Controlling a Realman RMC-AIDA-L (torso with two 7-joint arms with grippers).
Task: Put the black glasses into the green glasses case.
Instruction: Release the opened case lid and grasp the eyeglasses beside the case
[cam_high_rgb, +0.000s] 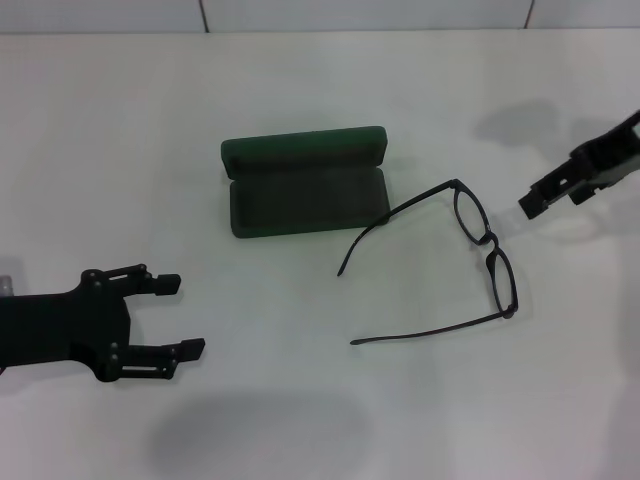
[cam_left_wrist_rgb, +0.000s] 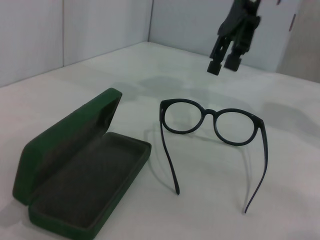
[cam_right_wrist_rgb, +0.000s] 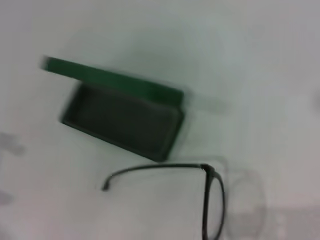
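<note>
- While the thin black-framed glasses (cam_high_rgb: 470, 255) lie unfolded on the white worktop (cam_high_rgb: 300, 400) just beside the open dark green hard-shell case (cam_high_rgb: 305, 195), nothing is held: the left hand (cam_high_rgb: 178, 318) is spread, the right hand (cam_high_rgb: 545, 200) is open too.
- Spread temples could be caught on the case rim, or the slim frame could be pushed away.

The white surface (cam_high_rgb: 120, 130) is lit evenly and brightly from overhead, with no hard glare seen. Soft, diffuse shadows are cast: a wide grey patch is seen below the left hand (cam_high_rgb: 165, 318) toward the near edge of the head view, and another lies beside the right hand (cam_high_rgb: 545, 195). A faint, thin shadow is thrown by the black glasses (cam_left_wrist_rgb: 215, 122). The head and left wrist views are rendered sharply. The right wrist view is smeared by motion blur, so the green glasses case (cam_right_wrist_rgb: 125, 112) is streaked at its edges.
</note>
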